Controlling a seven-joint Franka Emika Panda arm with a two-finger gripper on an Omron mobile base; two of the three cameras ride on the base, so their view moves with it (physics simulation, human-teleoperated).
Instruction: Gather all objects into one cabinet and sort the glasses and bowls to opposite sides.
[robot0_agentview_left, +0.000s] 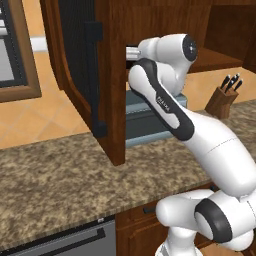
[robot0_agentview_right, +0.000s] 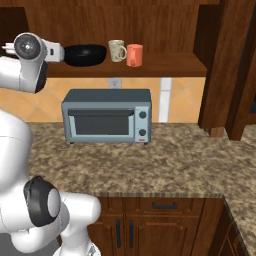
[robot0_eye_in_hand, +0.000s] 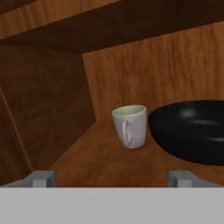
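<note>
A pale grey mug with a handle stands upright on the reddish-brown wooden cabinet shelf, close to the back wall, just beside the wide, glossy black bowl and perhaps touching its rim. In the right base view the black bowl sits toward one end of the shelf, with a cream handled mug and a translucent orange-red cup beside it further along, the two cups nearly touching.

The pincer hangs inside the cabinet with its jaws spread wide and nothing between them, its small light grey tips low before the grey mug. The arm reaches in past the dark mesh-panel door, which stands open above the speckled stone worktop carrying a grey-blue toaster oven.

The risk is crowding: the mug stands so near the bowl that one finger, coming in on that side, may knock the bowl or push the mug against it. The handle faces the pincer, so a squeeze across it could twist or tip the mug. The wrist is also close to the cabinet wall and may scrape it.
</note>
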